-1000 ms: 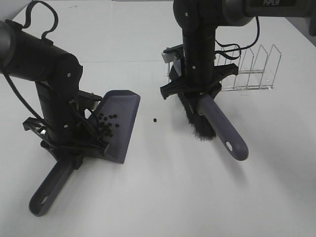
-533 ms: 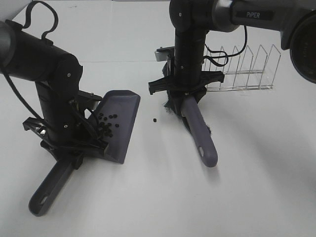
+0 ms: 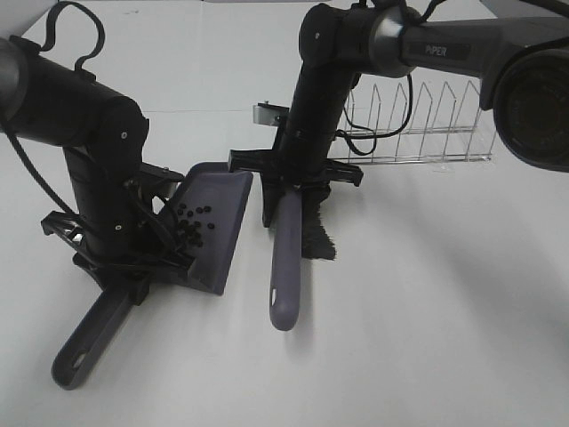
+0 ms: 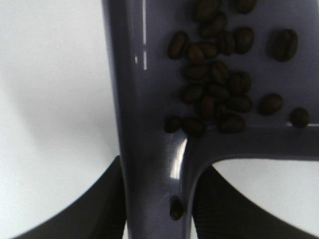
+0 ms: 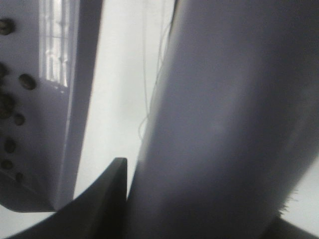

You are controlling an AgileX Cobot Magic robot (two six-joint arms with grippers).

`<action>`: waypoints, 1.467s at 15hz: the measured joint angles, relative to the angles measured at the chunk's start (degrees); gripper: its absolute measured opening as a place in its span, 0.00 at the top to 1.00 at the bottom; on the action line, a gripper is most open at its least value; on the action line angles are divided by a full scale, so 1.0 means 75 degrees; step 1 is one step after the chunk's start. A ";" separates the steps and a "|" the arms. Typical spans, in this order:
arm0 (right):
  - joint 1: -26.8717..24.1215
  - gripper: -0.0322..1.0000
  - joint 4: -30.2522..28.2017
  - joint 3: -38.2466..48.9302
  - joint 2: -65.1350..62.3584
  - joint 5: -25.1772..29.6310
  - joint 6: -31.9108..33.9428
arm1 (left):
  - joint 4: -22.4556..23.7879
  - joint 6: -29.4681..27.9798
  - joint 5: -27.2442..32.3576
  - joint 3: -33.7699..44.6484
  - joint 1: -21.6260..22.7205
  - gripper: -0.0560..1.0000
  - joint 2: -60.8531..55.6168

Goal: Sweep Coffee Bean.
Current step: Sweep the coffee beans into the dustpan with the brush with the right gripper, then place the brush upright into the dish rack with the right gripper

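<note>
A purple-grey dustpan (image 3: 222,213) lies on the white table with several coffee beans (image 3: 190,227) on its tray. My left gripper (image 3: 132,274) is shut on the dustpan's handle (image 3: 89,342). In the left wrist view the beans (image 4: 214,92) cluster where the tray meets the handle (image 4: 152,164), which sits between the dark fingers (image 4: 99,211). My right gripper (image 3: 292,189) is shut on the brush handle (image 3: 286,267), with the black bristles (image 3: 318,236) on the table just right of the dustpan's lip. The right wrist view shows the handle (image 5: 219,124) large and the dustpan (image 5: 55,99) beside it.
A wire dish rack (image 3: 427,124) stands at the back right behind the right arm. The left arm's forearm and cables (image 3: 76,116) fill the left side. White table surface (image 3: 427,311) spreads to the front and right.
The right arm has swung the brush left across the table up to the dustpan's lip. The single loose bean seen before the dustpan no longer shows. The left arm has not moved.
</note>
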 joint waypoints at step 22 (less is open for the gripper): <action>0.0497 0.68 -0.3178 0.1329 -0.1879 -0.0229 -0.0779 | 0.0000 0.0222 -0.0122 0.0000 0.0023 0.63 0.0000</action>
